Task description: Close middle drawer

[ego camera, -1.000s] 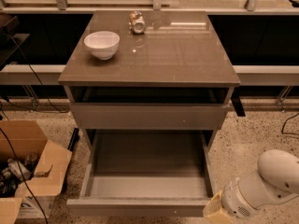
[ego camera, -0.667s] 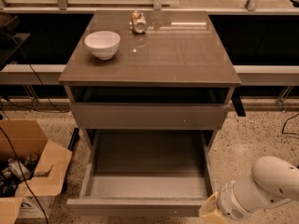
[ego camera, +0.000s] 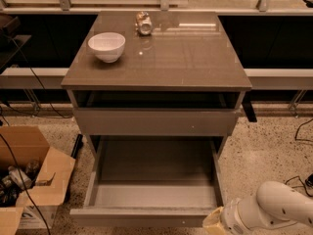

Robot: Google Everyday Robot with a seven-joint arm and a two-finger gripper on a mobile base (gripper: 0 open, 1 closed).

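The middle drawer (ego camera: 146,216) is pulled far out of the grey-brown cabinet, and its pale grey floor (ego camera: 154,177) is bare. Its flat front panel runs along the bottom of the view. My gripper (ego camera: 215,223) is at the bottom right, at the end of the white arm (ego camera: 274,207). It sits right beside the right end of the drawer's front panel. Its white body and tan end show, at the frame's edge. Above the open drawer is another drawer front (ego camera: 156,122) with a dark gap over it.
On the cabinet top (ego camera: 186,58) stand a white bowl (ego camera: 106,45) and a tipped metal can (ego camera: 143,22). An open cardboard box (ego camera: 29,180) with clutter stands on the floor at the left. Cables lie on the speckled floor at both sides.
The arm and gripper have moved a little left and down, closer to the right end of the drawer's front panel. The drawer has not visibly moved.
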